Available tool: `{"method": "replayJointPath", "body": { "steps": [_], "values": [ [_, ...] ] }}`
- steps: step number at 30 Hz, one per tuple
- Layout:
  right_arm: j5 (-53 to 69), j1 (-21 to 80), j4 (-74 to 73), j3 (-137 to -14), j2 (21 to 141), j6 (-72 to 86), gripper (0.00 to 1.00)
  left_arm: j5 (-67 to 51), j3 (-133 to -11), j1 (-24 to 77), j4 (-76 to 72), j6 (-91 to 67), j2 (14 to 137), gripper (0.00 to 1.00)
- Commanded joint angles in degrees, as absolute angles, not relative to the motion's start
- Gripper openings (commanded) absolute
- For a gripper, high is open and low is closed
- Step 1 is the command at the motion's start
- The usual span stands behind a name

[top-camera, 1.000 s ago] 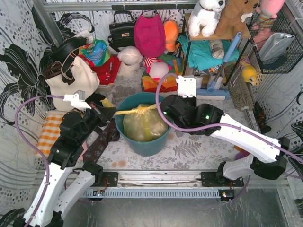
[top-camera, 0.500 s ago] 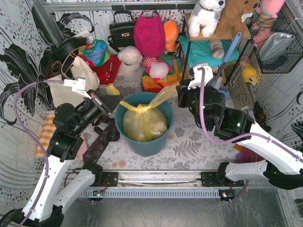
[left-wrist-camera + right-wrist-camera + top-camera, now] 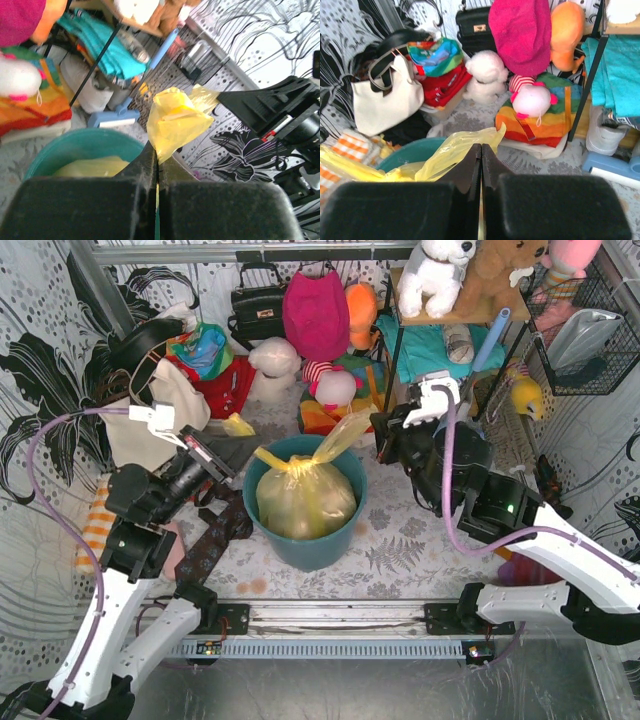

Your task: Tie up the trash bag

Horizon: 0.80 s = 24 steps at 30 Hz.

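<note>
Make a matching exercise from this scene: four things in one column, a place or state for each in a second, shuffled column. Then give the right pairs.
Column A
1. trash bag
2. teal bin
3. white tote bag
4. right gripper

Column B
a. round and open-topped, holding the bag
b. shut on a yellow tail of the bag
c. sits in the bin, its top gathered into two tails
d. at the far left, dark straps on top

Pairs: 1-c, 2-a, 3-d, 4-b
</note>
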<state>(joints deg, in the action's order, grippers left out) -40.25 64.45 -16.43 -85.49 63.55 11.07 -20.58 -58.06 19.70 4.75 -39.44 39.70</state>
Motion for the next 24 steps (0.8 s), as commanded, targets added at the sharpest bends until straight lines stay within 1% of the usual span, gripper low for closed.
{"method": "replayJointPath", "body": {
  "steps": [1,4,7,10,14,17,21,24],
  "values": [
    [-41.3,64.27,-15.77,-80.78,62.62,12.65,0.0,-20.33,-52.07,19.17,4.51,-40.34,38.37,0.0],
    [-41.95,64.26,-15.81,-79.51,62.48,13.49,0.0,-21.14,-49.91,19.19,4.31,-40.92,38.86,0.0],
    [-42.42,64.33,-15.69,-81.33,63.24,12.46,0.0,-21.87,-50.86,19.2,2.12,-41.33,39.68,0.0],
    [-42.73,64.29,-15.08,-84.81,64.46,10.23,0.0,-24.3,-55.05,19.2,-0.53,-40.94,41.5,0.0],
    [-41.15,64.29,-14.19,-90.14,66.4,6.69,0.0,-26.17,-63.64,19.18,-1.19,-40.62,45.11,0.0],
    [-40.44,64.31,-12.61,-92.04,66.67,4.83,0.0,-27.18,-66.21,19.19,-3.61,-41.98,46.06,0.0],
    [-39.82,64.31,-11.73,-92.46,66.61,4.32,0.0,-28.07,-65.9,19.23,-4.54,-43.13,46.25,0.0],
    [-39.43,64.34,-13.24,-90.95,66.47,5.61,0.0,-27.15,-62.82,19.18,-3.79,-43.09,45.02,0.0]
  ]
}}
